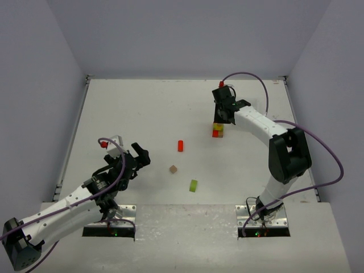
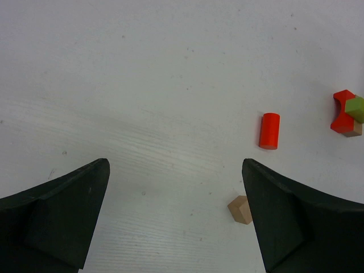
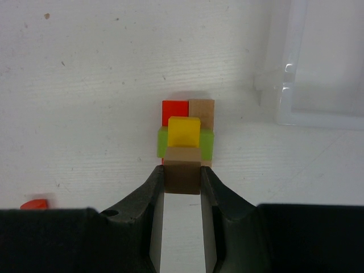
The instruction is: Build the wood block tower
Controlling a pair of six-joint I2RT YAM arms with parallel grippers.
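Observation:
The tower [image 1: 218, 130] stands at the back right of the table. In the right wrist view it shows a red block [image 3: 174, 108] and a brown block [image 3: 201, 112] low down, with a lime green bar [image 3: 164, 143] across them and a yellow cube [image 3: 183, 132] on top. My right gripper [image 3: 182, 174] is shut on a brown cube [image 3: 182, 162], held on top of the yellow cube. My left gripper [image 2: 175, 166] is open over bare table at the near left. A small brown cube [image 2: 240, 209] lies beside its right finger, apart from it.
A red cylinder [image 1: 180, 145] lies mid-table, with a loose green block [image 1: 194, 185] nearer the arms. A clear plastic tray [image 3: 318, 74] sits right of the tower. White walls close in the table on three sides.

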